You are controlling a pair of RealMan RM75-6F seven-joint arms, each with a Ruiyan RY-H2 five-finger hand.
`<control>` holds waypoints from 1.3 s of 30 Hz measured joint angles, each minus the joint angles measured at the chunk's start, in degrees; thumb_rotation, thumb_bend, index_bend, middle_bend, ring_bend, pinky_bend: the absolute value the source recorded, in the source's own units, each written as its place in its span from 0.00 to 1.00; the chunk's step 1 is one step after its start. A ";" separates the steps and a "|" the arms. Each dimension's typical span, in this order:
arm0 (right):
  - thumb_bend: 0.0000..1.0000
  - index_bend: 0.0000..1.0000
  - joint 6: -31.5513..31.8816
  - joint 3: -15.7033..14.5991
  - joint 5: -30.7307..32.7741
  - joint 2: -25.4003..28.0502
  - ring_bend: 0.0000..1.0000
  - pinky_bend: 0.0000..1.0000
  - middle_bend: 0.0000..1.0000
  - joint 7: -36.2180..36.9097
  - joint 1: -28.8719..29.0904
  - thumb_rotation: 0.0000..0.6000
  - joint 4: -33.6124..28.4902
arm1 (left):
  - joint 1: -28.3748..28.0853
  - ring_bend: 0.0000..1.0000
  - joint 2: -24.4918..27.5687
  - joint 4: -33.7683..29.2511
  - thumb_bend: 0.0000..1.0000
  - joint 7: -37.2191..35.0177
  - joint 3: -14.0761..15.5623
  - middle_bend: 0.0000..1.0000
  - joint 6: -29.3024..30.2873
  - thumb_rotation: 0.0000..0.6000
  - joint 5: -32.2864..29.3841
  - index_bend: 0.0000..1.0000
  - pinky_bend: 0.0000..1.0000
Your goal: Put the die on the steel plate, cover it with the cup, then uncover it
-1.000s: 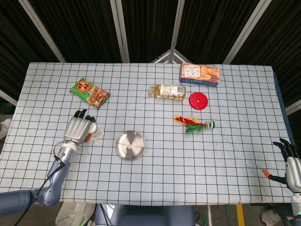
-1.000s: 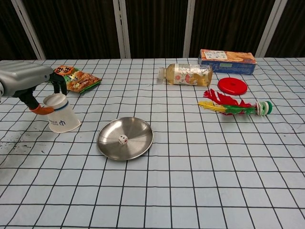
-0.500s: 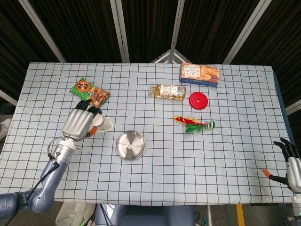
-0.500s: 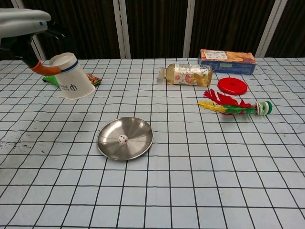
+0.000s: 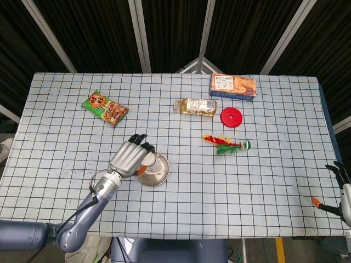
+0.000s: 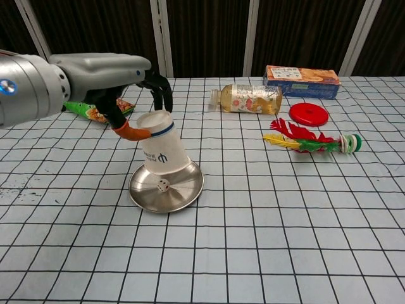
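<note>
At the near right table edge the right hand (image 5: 343, 192) is only partly in frame; it is open and empty. The die (image 6: 163, 185) lies in the steel plate (image 6: 183, 193), near left of centre. Above it the left hand (image 6: 130, 95) grasps the cup (image 6: 163, 151), inverted and tilted, mouth pointing down toward the die, base up and to the left. Farther off lie a feathered shuttlecock (image 6: 310, 143), a bottle (image 6: 249, 99) on its side, long axis left-right, and a snack packet (image 5: 105, 107).
</note>
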 measured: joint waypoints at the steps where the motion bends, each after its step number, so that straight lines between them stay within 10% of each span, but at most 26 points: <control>1: 0.10 0.21 0.03 0.01 0.01 0.04 0.14 0.03 0.13 0.10 -0.04 1.00 0.01 | -0.46 0.10 -0.77 0.52 0.58 0.84 0.19 0.42 0.22 1.00 -0.50 0.39 0.13; 18: 0.10 0.21 0.20 0.24 0.15 0.24 0.14 0.03 0.13 0.91 -0.27 1.00 0.22 | -1.93 0.10 -5.09 6.89 0.58 1.06 3.57 0.41 -0.39 1.00 -2.07 0.40 0.13; 39: 0.10 0.21 -0.28 0.32 0.31 0.34 0.14 0.03 0.13 1.68 -0.25 1.00 0.27 | -0.12 0.12 -7.88 15.33 0.58 -10.19 6.84 0.41 -3.24 1.00 13.02 0.41 0.13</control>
